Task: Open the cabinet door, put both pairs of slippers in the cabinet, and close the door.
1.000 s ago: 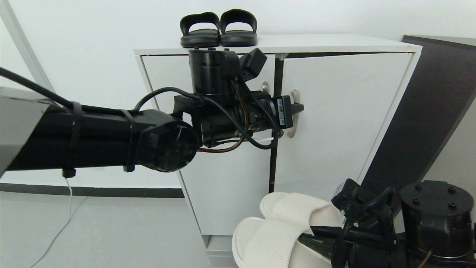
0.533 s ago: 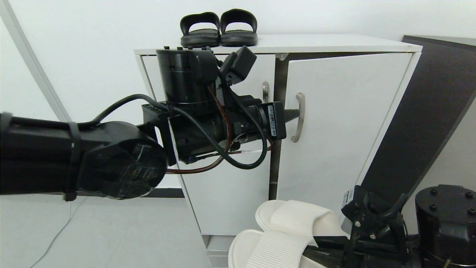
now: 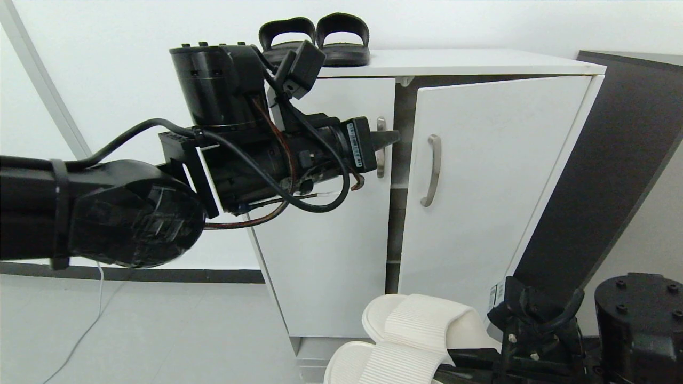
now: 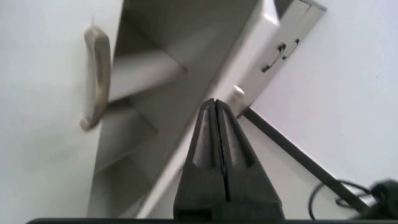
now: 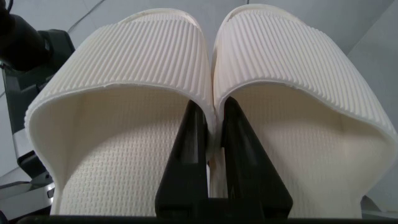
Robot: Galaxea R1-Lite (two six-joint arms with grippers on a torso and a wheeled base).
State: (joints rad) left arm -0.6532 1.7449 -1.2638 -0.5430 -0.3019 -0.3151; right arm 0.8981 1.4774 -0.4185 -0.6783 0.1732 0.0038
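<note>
The white cabinet (image 3: 480,63) has its right door (image 3: 491,176) slightly ajar, leaving a dark gap beside the shut left door (image 3: 325,250). My left gripper (image 3: 394,137) is shut on nothing, with its tip in front of the left door's handle (image 3: 380,160) and left of the right door's handle (image 3: 431,170). In the left wrist view the shut left gripper (image 4: 216,106) points at the gap, beside a handle (image 4: 94,78). A black pair of slippers (image 3: 315,34) rests on the cabinet top. My right gripper (image 5: 214,124) is shut on the white slippers (image 5: 124,93), held low before the cabinet (image 3: 416,330).
A dark panel (image 3: 603,176) leans along the cabinet's right side. Grey floor (image 3: 133,330) lies open to the left, with a thin cable (image 3: 85,330) trailing over it. A white wall stands behind.
The right door has swung further open. My left gripper has left that door's handle and drawn back left and upward. The white slippers in the right gripper have shifted slightly.
</note>
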